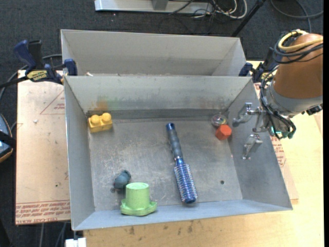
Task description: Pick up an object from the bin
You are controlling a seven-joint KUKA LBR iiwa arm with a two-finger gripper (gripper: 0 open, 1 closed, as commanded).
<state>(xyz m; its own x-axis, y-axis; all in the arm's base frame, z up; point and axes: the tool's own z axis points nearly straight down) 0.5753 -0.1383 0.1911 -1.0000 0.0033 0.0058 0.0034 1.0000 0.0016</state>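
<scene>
My gripper (246, 135) hangs over the bin's right sloping wall, open, with nothing between its two metal fingers. The nearest thing is a small orange block (223, 132), just left of the fingers on the bin floor and apart from them. A little round silver and red piece (219, 120) lies right behind the block, by the back wall. A blue hairbrush (180, 164) lies lengthwise in the middle of the floor, bristle end toward the front.
A yellow toy brick (100, 121) sits in the back left corner. At the front left stand a green cup-like piece (137, 198) and a small grey-blue thing (122, 180) beside it. The arm's orange cover rises at the right, outside the bin.
</scene>
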